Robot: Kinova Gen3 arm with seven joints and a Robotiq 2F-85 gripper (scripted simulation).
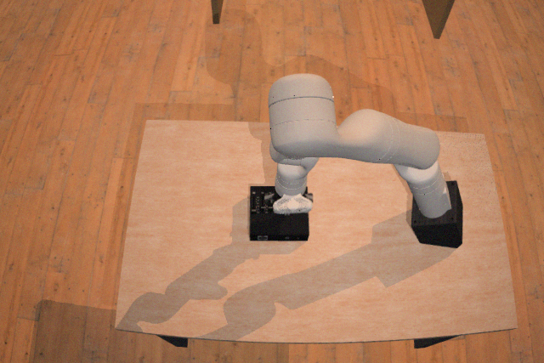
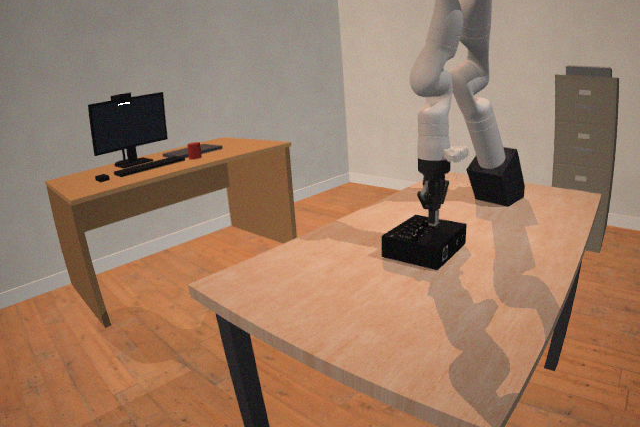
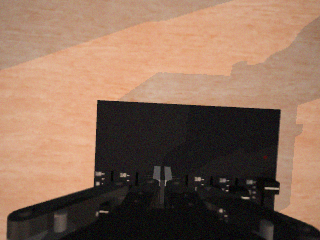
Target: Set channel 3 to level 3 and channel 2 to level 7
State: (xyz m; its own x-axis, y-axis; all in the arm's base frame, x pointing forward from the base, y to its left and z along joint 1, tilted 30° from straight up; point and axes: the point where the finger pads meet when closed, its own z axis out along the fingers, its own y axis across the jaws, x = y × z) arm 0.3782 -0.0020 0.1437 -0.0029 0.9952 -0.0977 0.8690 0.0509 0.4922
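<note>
The black lighting desk stands flat on the table. Its fader rows lie along one half of its top; the other half is plain. My gripper is shut and empty, pointing down, with its fingertips at the desk's top near the border between the fader rows and the plain half. Whether the tips touch a fader cap cannot be told. In the wrist view the fingers cover the middle faders, and several scale ends show on both sides. The cap lines of channels 2 and 3 cannot be read.
The table carries the desk and the arm's black base. Shadows of the arm fall across the table. A brown side desk with a monitor and a red cup stands apart, as does a filing cabinet.
</note>
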